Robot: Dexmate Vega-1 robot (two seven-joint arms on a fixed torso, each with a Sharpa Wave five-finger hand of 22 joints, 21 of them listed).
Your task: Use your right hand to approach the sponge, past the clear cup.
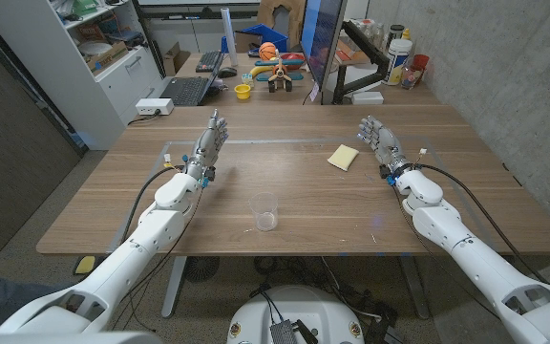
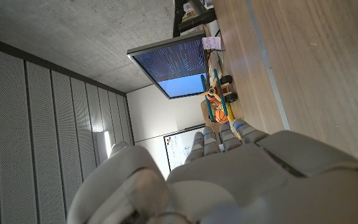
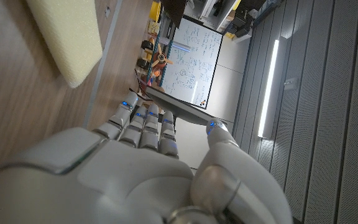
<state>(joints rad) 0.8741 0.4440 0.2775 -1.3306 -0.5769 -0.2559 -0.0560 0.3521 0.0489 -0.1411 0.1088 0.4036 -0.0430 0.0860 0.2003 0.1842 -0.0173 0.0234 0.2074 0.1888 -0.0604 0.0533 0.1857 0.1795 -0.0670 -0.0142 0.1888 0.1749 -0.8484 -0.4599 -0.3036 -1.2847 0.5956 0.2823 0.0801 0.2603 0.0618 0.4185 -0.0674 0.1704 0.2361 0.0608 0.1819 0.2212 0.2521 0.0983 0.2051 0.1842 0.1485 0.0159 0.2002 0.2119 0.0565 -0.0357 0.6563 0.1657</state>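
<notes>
Head view, right hand (image 1: pixel 378 140) fingers spread, empty, beside sponge (image 1: pixel 343 158), clear cup (image 1: pixel 264 211) faint, left hand (image 1: pixel 210 143) likewise.

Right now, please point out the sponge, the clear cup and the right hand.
sponge (image 1: pixel 343 157), head view, middle of its yellow top.
clear cup (image 1: pixel 264 212), head view, its wall.
right hand (image 1: pixel 382 140), head view, back of the hand.
</notes>
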